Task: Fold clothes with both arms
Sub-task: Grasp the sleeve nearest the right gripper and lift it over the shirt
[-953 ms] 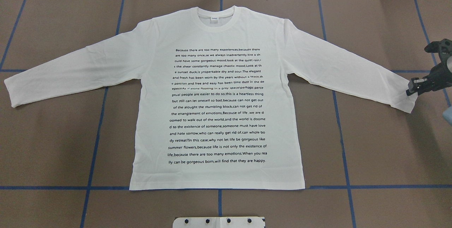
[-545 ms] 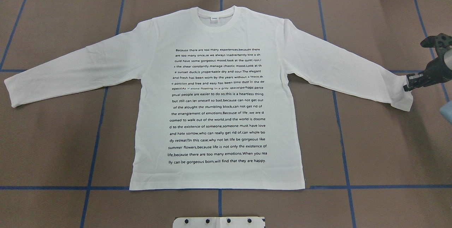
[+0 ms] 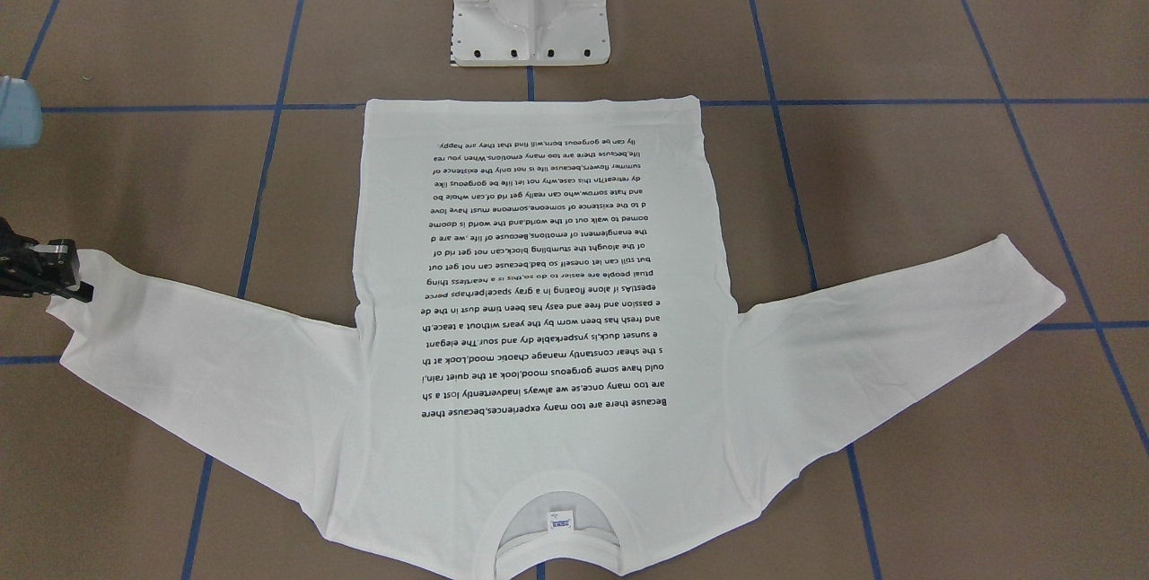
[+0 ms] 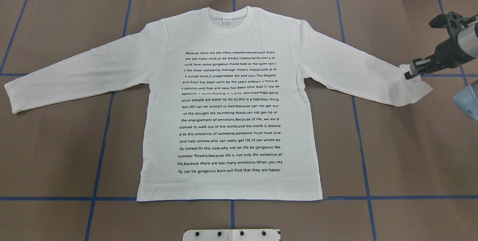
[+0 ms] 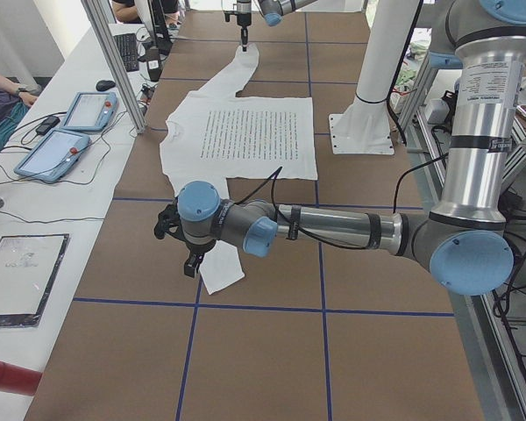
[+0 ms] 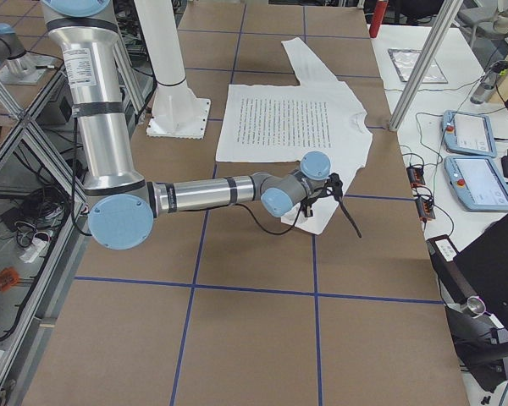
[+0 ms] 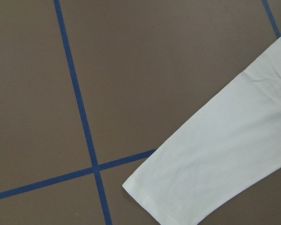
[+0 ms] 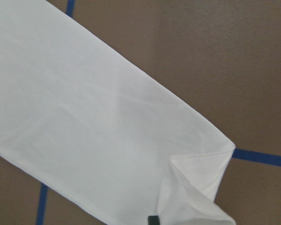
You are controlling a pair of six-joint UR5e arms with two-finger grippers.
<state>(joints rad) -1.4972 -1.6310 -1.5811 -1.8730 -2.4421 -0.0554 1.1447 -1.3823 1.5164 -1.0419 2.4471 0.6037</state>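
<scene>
Overhead exterior view: the right gripper (image 4: 410, 74) has its fingers pressed together on the far corner of the right-side cuff (image 4: 405, 69), pinching the fabric. That corner is raised off the table (image 4: 403, 151) and turned back toward the sleeve, and the near corner of the same cuff is pulled up off the table too. In the right wrist view the held corner stands up as a crumpled peak close to the lens. The right arm (image 6: 203, 193) reaches low across the table to it.

The left gripper (image 5: 191, 261) shows only in the exterior left view, hanging over the left-side cuff (image 5: 221, 274); whether its fingers are spread or closed cannot be told. The left wrist view shows that cuff lying flat beside a crossing of blue tape lines (image 7: 86, 140). The left arm (image 5: 333, 226) stretches out level above the table.

The T-shirt (image 4: 231, 183) lies spread face up in the middle of the table, both sleeves out to the sides, text block (image 4: 229, 112) showing, collar (image 4: 231, 29) away from the robot and hem toward the white pedestal base (image 3: 530, 14).
</scene>
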